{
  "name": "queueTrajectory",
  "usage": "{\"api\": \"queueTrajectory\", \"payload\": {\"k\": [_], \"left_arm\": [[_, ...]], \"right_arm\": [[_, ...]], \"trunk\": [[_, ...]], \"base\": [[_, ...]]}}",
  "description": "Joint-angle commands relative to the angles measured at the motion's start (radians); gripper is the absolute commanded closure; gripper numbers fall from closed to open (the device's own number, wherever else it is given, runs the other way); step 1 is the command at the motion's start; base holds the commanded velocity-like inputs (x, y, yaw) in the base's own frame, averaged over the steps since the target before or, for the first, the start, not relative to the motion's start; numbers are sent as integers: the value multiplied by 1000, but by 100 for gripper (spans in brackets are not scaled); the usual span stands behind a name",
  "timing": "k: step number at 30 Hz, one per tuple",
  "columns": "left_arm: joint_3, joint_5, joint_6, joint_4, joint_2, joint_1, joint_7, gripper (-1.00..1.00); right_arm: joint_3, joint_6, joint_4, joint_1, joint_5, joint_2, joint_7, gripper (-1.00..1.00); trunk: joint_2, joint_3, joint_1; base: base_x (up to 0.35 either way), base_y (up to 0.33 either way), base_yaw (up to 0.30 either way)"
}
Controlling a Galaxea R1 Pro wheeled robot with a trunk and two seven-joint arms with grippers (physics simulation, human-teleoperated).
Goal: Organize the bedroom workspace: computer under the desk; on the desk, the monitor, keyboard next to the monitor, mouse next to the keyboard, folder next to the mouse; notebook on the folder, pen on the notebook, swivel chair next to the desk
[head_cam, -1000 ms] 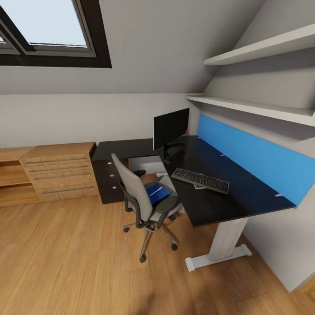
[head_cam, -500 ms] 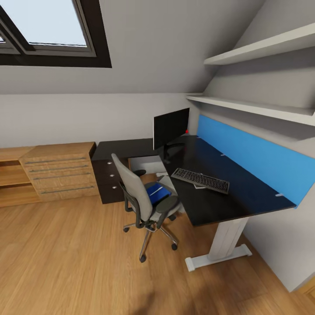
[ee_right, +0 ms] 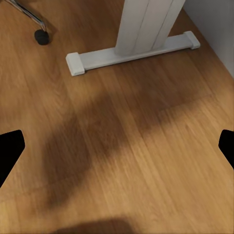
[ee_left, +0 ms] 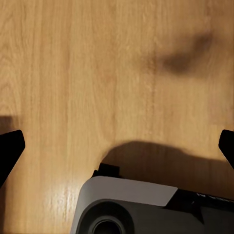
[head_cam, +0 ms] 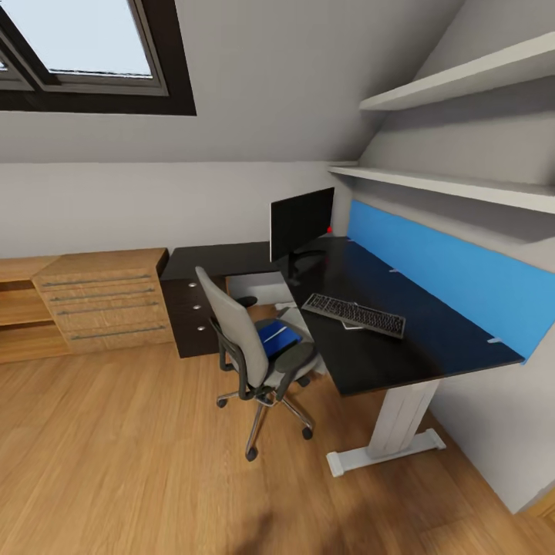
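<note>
You have the desk (head_cam: 432, 347) ahead at about one o'clock, with the monitor (head_cam: 301, 223) and keyboard (head_cam: 353, 315) on top. The folder (head_cam: 277, 340) lies on the swivel chair (head_cam: 250, 347) at twelve. Both jaws are spread wide over the floor (ee_left: 97, 73), holding nothing.

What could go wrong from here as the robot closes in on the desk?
1. The folder lies on the chair seat behind an armrest, so reaching in may nudge the chair, which would probably roll on its casters.
2. Something pale is partly under the keyboard, possibly the notebook; pulling it out may shift the keyboard.
3. The desk foot juts across the floor, so the base could bump it.
</note>
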Motion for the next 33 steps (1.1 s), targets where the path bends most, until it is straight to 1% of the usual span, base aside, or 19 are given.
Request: {"api": "queueTrajectory", "payload": {"k": [1,12,15,16,19,25,33], "left_arm": [[0,4,-3,1,0,-1,0,-100],[-1,4,3,0,-8,-1,1,-100],[-1,4,25,0,-8,-1,1,-100],[-1,4,45,-1,-8,-1,1,-100],[-1,4,74,-2,-8,-1,1,-100],[-1,4,93,-5,-8,-1,1,-100],[-1,4,97,-6,-8,-1,1,-100]], "right_arm": [[0,-2,1,-1,1,0,-4,-100],[0,-2,2,-1,1,2,-2,-100],[0,-2,2,-1,2,2,-2,-100],[0,-2,2,-1,1,2,-2,-100],[0,-2,2,-1,2,3,-2,-100],[0,-2,2,-1,2,3,-2,-100],[0,-2,2,-1,2,2,-2,-100]], "trunk": [[-8,-4,4],[-85,-39,46],[-106,-48,58],[-113,-51,61],[-134,-61,73],[-176,-79,96],[-232,-105,127]], "base": [[0,0,0],[0,0,0],[0,0,0],[0,0,0],[0,0,0],[0,0,0],[0,0,0]]}}
